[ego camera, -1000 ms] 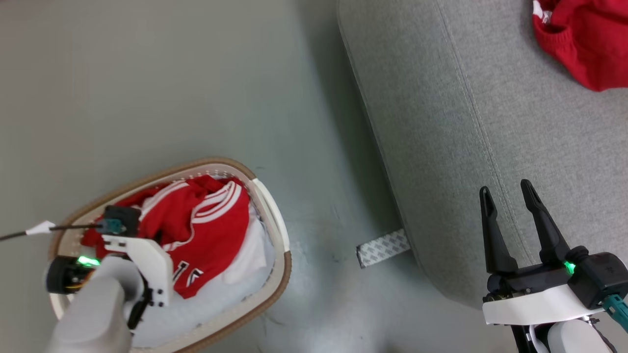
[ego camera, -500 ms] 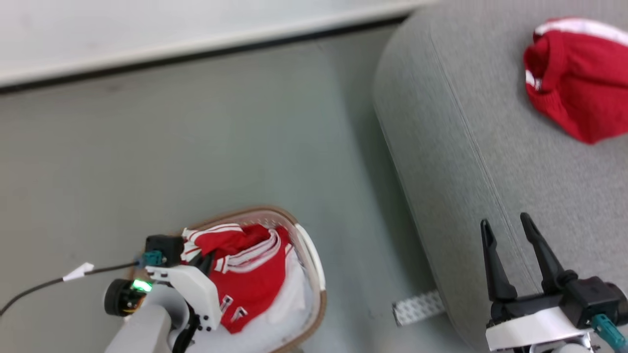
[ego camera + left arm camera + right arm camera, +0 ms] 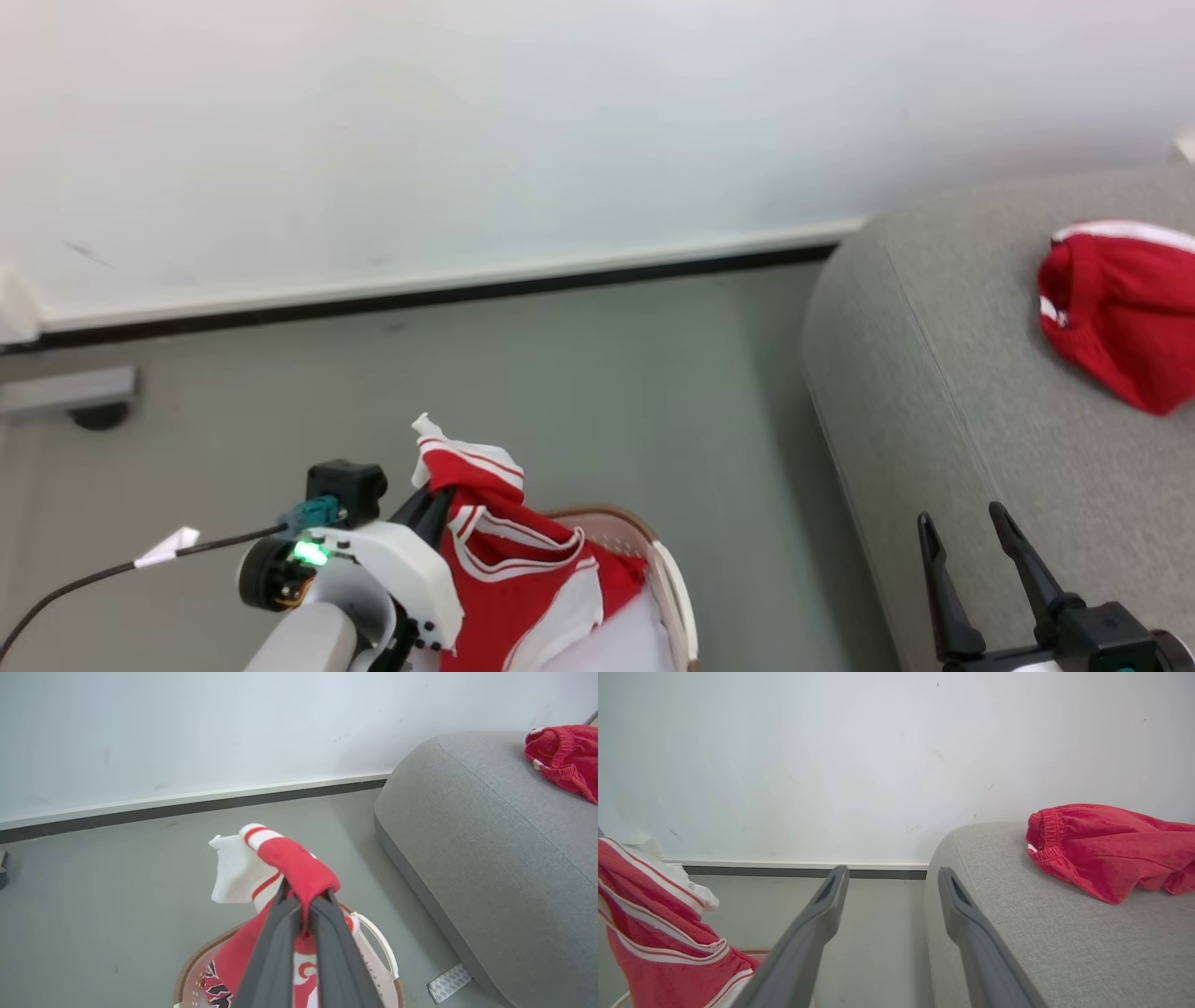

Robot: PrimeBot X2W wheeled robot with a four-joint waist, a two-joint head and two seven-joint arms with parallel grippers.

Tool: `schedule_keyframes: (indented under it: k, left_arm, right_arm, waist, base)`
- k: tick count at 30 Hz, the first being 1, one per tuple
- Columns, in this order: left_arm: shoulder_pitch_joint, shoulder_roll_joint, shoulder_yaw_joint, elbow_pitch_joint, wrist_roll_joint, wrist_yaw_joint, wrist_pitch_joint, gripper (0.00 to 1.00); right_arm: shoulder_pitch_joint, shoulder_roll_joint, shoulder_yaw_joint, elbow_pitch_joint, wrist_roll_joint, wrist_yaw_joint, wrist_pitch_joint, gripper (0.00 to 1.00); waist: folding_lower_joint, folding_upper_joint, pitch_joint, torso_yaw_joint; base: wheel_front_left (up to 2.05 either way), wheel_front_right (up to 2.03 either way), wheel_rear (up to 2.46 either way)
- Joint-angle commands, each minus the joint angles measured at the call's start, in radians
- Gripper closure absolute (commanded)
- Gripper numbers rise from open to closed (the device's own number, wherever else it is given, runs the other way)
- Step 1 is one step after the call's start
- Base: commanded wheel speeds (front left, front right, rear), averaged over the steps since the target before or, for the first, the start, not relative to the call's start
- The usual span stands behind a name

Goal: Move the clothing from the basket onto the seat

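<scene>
Head view cuts the basket (image 3: 674, 583) off at the bottom edge: only a bit of brown rim and one white handle show. The left claw (image 3: 306, 897) has its fingers mostly buried in cloth there. The wrist view is clearer: jaws pinched tight on a fold of a red jersey (image 3: 292, 858). The jersey hangs from the pinch, top bunched over the fingertips, lower part running down into the basket. Lettering is half hidden behind the fingers, unreadable. A pair of shorts (image 3: 1125, 322) lies crumpled on the seat (image 3: 971, 439), clipped by the right edge. The right claw (image 3: 963, 521) has its body cut off too; fingers spread wide, nothing between them, seen against the seat.

Materials: jersey is soft knit with white stripe trim. Seat is grey woven fabric, rounded end, stitched seam. Basket is perforated plastic with a curved rim. White cloth (image 3: 625, 644) lies under the held jersey.

Count: 1 jersey, 1 pair of shorts, 1 basket, 1 seat, 2 claws.
</scene>
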Motion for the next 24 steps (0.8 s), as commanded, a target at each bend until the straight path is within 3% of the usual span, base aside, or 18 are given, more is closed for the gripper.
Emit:
schedule_keyframes:
  k: [1,13,20,24]
  left_arm:
    - [0.022,0.011,0.003,-0.023,-0.012,0.006,0.006,1.0]
    - [0.117,0.077,0.023,-0.483,-0.04,0.085,0.19,1.0]
    - [0.141,0.104,0.034,-0.657,-0.048,0.121,0.266,1.0]
    - [0.154,0.112,0.037,-0.72,-0.056,0.135,0.292,1.0]
  right_arm:
    - [0.017,-0.003,-0.002,0.003,-0.01,-0.002,0.0,0.0]
    - [0.04,-0.003,0.009,0.012,-0.004,-0.002,0.0,0.0]
    - [0.035,-0.003,0.051,-0.01,0.003,-0.002,0.0,0.0]
    - [0.004,-0.003,0.124,-0.038,0.005,-0.002,0.0,0.0]
  waist:
    - [0.0002,0.0,-0.047,0.039]
    - [0.0002,0.0,-0.122,0.071]
    - [0.0002,0.0,-0.141,0.081]
    - [0.0002,0.0,-0.143,0.089]
  base:
    - [0.0,0.0,0.0]
    - [0.0,0.0,0.0]
    - [0.0,0.0,0.0]
    - [0.0,0.0,0.0]
